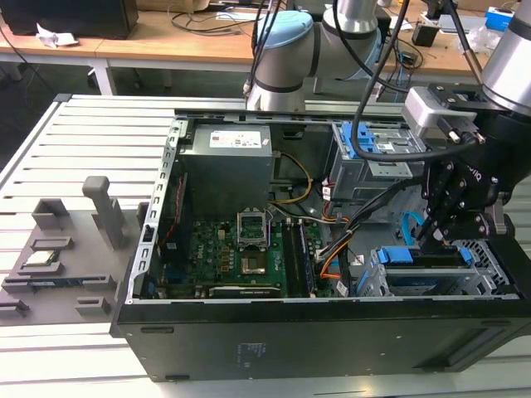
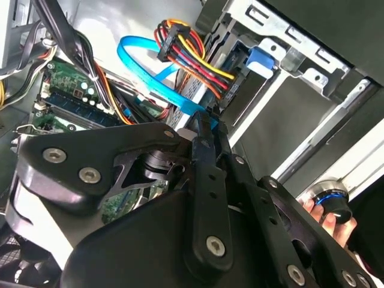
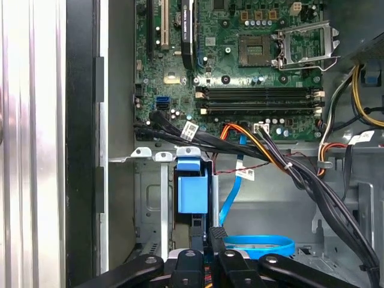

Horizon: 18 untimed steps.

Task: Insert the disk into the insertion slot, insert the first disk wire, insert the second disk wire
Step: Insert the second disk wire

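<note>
I've got my tool (image 2: 207, 120) pinched narrow on the light blue ribbon cable (image 2: 141, 51); I'd push its plug squarely into the disk (image 1: 423, 269).

- 1 open computer case (image 1: 249, 332) lies on the bench in the exterior view.
- 1 motherboard (image 1: 241, 257) sits inside it, with 1 CPU socket (image 1: 251, 228).
- 1 grey power supply box (image 1: 228, 157) sits at the case's far end.
- 1 taller drive cage (image 1: 373, 157) carries 2 blue latches (image 1: 348, 141).
- 1 disk (image 1: 423, 269) in a blue caddy sits in 1 insertion slot (image 1: 489, 265).
- 1 light blue ribbon cable (image 2: 144, 63) loops in the second wrist view.
- 1 red, orange and yellow wire bundle (image 2: 192, 57) ends at 1 black plug (image 2: 171, 39).
- 1 gripper (image 1: 431, 236) hangs over the disk.
- 1 grey parts tray (image 1: 58, 265) lies beside the case.
</note>
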Available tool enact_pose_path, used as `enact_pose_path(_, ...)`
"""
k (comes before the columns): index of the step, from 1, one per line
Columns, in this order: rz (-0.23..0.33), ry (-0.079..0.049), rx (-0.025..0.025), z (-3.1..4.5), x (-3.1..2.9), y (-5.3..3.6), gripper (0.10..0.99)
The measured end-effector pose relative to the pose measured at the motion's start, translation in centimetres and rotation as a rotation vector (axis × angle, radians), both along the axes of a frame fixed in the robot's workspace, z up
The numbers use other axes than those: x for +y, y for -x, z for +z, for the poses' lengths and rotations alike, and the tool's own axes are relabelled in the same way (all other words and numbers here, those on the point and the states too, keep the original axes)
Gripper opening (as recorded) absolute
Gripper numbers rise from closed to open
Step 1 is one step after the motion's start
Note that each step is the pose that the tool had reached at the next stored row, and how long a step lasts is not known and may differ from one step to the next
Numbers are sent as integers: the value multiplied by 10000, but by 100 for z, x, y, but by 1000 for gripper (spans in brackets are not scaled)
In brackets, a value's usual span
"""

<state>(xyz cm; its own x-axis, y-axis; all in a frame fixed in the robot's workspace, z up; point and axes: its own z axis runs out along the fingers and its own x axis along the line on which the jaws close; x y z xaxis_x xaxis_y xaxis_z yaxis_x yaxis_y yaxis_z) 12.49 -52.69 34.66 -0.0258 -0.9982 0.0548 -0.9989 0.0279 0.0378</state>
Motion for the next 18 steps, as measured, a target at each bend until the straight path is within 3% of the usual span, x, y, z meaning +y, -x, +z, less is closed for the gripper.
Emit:
enact_pose_path(14,-1,9,1,-90,-1,-6,161)
enact_pose_path(18,-1,4,0,-73,-1,-6,235)
